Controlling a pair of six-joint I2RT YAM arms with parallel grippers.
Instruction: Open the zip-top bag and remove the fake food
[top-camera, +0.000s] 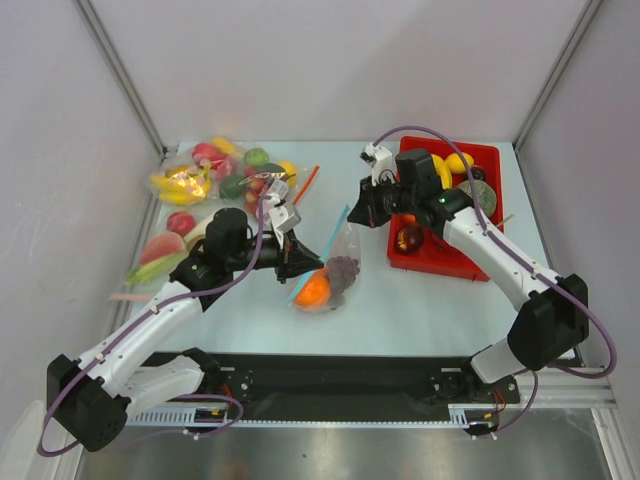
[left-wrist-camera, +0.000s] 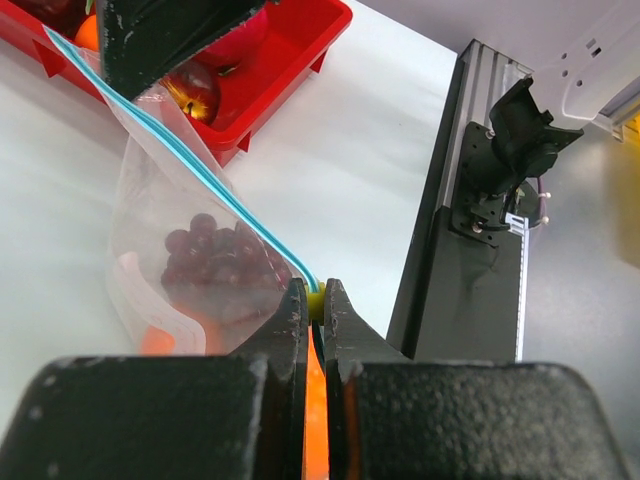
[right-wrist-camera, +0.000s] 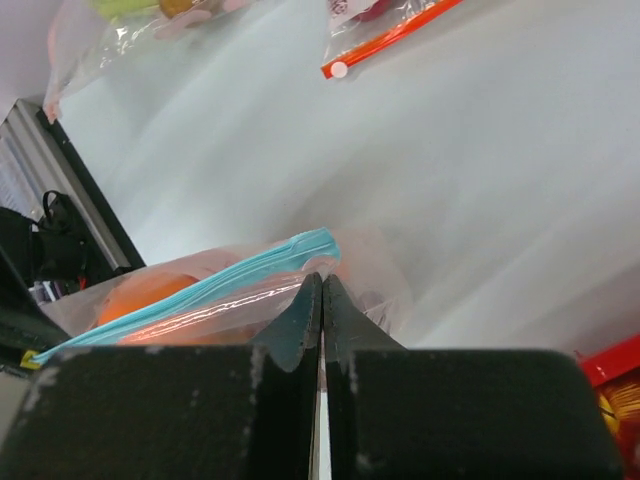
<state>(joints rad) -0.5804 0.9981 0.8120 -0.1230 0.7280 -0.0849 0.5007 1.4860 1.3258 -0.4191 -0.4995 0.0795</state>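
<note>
Zip-top bag (top-camera: 332, 268) — left jaws tight on the yellow slider, right jaws on one strip end

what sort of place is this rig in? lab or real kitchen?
Most likely a lab test cell, not a kitchen: plain white walls with metal frame posts, left arm and right arm on a black rail at the table's near edge, plastic fruit in clear bags and a red bin.
</note>
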